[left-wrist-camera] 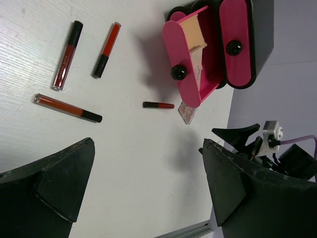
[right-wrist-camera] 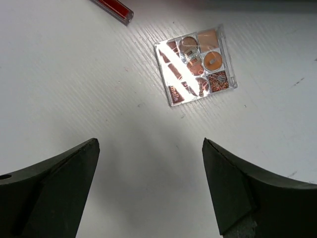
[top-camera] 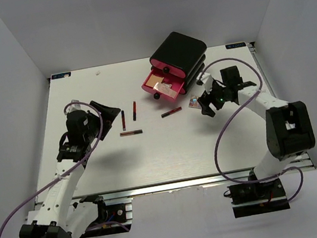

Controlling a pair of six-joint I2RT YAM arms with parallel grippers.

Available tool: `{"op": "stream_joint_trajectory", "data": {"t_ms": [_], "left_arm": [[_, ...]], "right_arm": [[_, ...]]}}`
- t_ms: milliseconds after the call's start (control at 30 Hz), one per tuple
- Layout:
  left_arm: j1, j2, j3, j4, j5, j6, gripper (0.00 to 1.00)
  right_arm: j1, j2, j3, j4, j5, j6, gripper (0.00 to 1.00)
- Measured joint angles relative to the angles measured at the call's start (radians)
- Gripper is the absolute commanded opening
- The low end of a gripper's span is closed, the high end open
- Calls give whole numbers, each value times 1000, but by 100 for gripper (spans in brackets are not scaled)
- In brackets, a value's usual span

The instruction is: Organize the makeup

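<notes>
while both arms hang over the white table [top-camera: 152, 156], neither one holds anything. the left gripper [left-wrist-camera: 148, 148] has its jaws spread wide with only bare table between them. in the top view it sits on the left side, just beside three of the makeup sticks. the right gripper [right-wrist-camera: 149, 158] is spread wide as well. the clear palette [right-wrist-camera: 195, 65] lies flat on the table ahead of its jaws, not between them and not touched. its small round and square pans of brown and copper colour show through the lid.

four sticks lie loose on the table. the dark red stick [left-wrist-camera: 68, 55] and the orange-red stick [left-wrist-camera: 106, 50], both with black caps, lie side by side and slightly apart. the long stick [left-wrist-camera: 68, 108] lies crosswise near their ends, on the side toward the arms. the short stick [left-wrist-camera: 158, 105] lies alone further right, between those three and the clear palette.

the black box [top-camera: 179, 49] stands at the far right of the table. one pink drawer [left-wrist-camera: 190, 84] is pulled out toward the clear palette, which lies near its front corner. inside the drawer rests a beige palette [left-wrist-camera: 194, 29], and next to it a pale flat item [left-wrist-camera: 200, 62] too unclear to name. the other drawer fronts are closed.
</notes>
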Motion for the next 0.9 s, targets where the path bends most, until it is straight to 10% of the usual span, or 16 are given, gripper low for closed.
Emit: {"op": "stream_joint_trajectory", "data": {"t_ms": [900], "left_arm": [[0,-3,0,-32,2,3,98]], "right_arm": [[-3,445,359,50,-52,-229,89]]}}
